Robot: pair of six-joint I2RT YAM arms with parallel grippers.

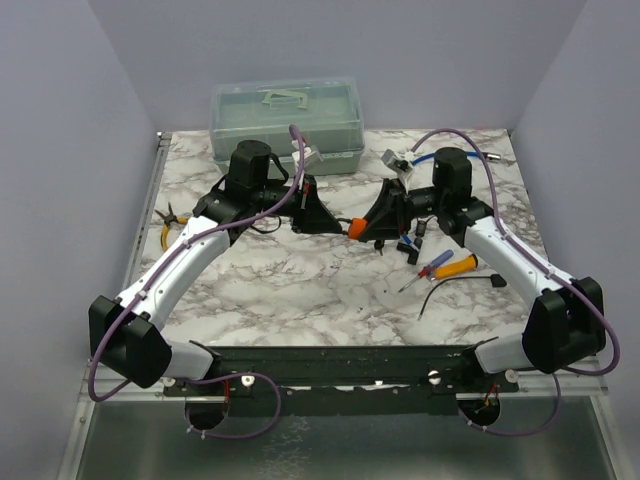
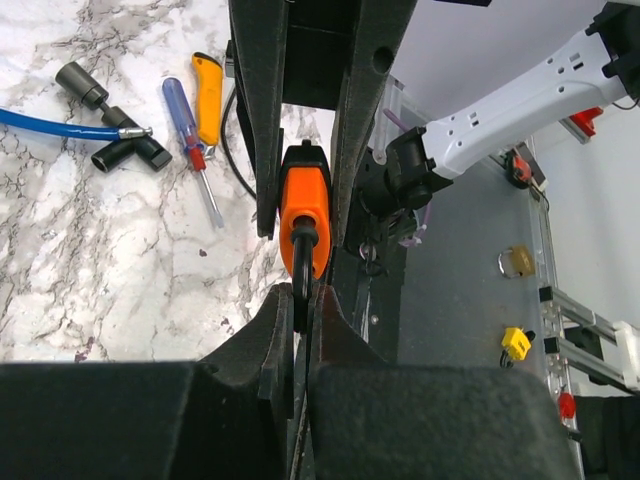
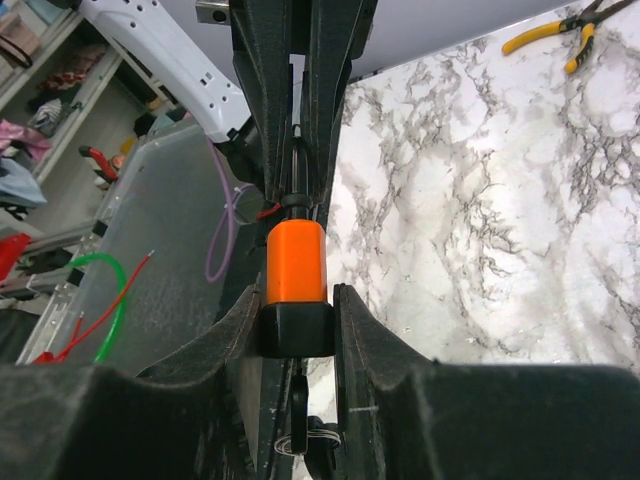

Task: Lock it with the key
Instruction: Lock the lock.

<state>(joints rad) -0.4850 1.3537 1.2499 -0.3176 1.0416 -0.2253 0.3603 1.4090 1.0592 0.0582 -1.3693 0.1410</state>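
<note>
An orange padlock [image 1: 356, 226] hangs above the table's middle, held between both grippers. My left gripper [image 1: 335, 224] is shut on its black shackle [image 2: 299, 270]; in the left wrist view [image 2: 300, 305] the jaws pinch the shackle and the orange body [image 2: 303, 205] points away. My right gripper [image 1: 368, 228] is shut on the padlock's black base end [image 3: 296, 328], with the orange body [image 3: 295, 262] sticking out beyond the fingertips. A black key [image 3: 300, 405] with a wire ring sits under that base, between the right fingers, touching neither finger.
A clear lidded box [image 1: 285, 125] stands at the back. Yellow pliers [image 1: 170, 225] lie at the left. A blue-and-red screwdriver [image 1: 433, 265], an orange-handled tool [image 1: 456, 266], black fittings [image 1: 413, 246] and a blue hose [image 2: 50, 122] lie at the right.
</note>
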